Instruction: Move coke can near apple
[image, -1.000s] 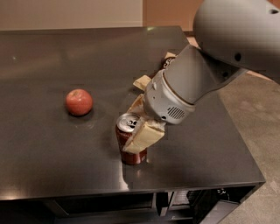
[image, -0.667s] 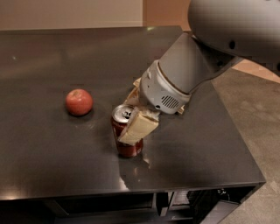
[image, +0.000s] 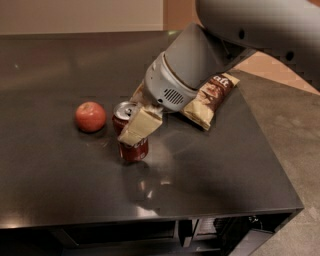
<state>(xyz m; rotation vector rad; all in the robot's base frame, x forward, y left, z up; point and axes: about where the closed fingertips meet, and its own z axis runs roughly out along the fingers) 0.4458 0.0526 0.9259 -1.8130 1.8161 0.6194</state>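
Note:
The red coke can (image: 131, 148) is held upright just above the dark table (image: 60, 185), its silver top showing. My gripper (image: 134, 120) is shut on the coke can, with a tan finger (image: 141, 126) across its front. The red apple (image: 90, 116) sits on the table just left of the can, a small gap apart. My grey arm reaches in from the upper right.
A brown-and-tan chip bag (image: 210, 99) lies to the right of the can, partly under my arm. The table's front edge runs along the bottom and its right edge drops to the floor (image: 295, 130).
My gripper has carried the coke can left and back across the table, closer to the apple. The chip bag has come into view behind my arm.

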